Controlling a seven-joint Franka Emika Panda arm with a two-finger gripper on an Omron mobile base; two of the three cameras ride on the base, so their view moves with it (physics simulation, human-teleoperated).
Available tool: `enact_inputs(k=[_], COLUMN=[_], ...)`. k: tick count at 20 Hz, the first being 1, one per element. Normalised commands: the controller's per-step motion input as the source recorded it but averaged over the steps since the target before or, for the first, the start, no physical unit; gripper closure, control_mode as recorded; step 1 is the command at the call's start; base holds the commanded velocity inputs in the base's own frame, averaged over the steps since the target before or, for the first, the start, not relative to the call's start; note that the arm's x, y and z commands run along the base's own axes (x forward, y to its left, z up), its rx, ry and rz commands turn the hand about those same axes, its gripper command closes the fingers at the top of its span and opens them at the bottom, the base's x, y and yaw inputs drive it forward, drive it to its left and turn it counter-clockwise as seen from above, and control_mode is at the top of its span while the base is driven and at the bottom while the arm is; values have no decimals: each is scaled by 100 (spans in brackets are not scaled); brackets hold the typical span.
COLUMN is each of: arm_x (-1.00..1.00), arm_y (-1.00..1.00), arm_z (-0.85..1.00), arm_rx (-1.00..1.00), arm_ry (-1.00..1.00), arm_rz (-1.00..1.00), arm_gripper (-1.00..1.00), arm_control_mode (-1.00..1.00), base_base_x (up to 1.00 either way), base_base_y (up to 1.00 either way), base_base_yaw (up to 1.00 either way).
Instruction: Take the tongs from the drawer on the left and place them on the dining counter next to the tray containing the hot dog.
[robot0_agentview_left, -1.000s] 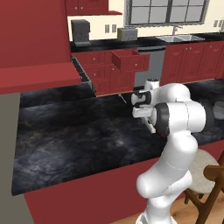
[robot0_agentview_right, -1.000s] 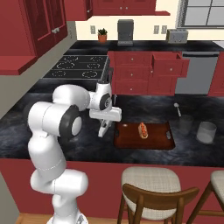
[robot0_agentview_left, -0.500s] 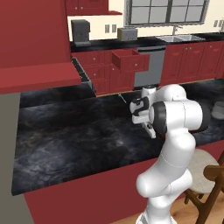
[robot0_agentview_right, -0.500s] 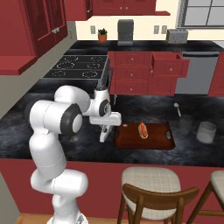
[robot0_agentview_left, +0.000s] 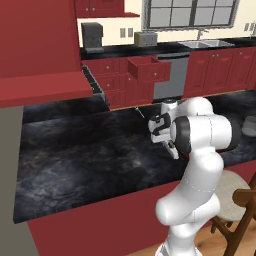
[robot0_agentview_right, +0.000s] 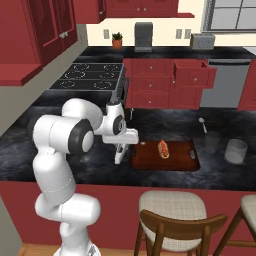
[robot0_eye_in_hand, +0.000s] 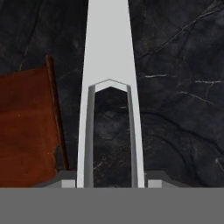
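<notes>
Listing from left: tray (robot0_eye_in_hand: 26, 131), flat, brown, one raised edge visible in the hand view, lying on the dining counter (robot0_eye_in_hand: 179, 109), a black slab with pale veins. Tongs (robot0_eye_in_hand: 109, 52), slim, light grey metal, two narrow arms merging into one tapered flat end; they project forward from the gripper (robot0_eye_in_hand: 110, 183), just beside the tray edge, above the counter. Gripper fingers pinch the tongs' arms from either side. Drawer (robot0_agentview_left: 149, 69), dark red, standing open at the far cabinets.
</notes>
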Motion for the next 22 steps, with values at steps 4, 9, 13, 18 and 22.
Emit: enact_inputs(k=[4,9,13,18,22], arm_x=[0,0,0,0,-4], arm_y=[0,0,0,0,-5], arm_z=[-29,-32,-8,2,36], arm_rx=[0,0,0,0,0], arm_ry=[-1,-3,-3,-5,-6], arm_rz=[0,0,0,0,0], arm_gripper=[100,-100,-100,-100,-100], arm_control_mode=[-100,-100,-100,-100,-100], base_base_x=[0,0,0,0,0], base_base_y=[0,0,0,0,0], base_base_yaw=[0,0,0,0,0])
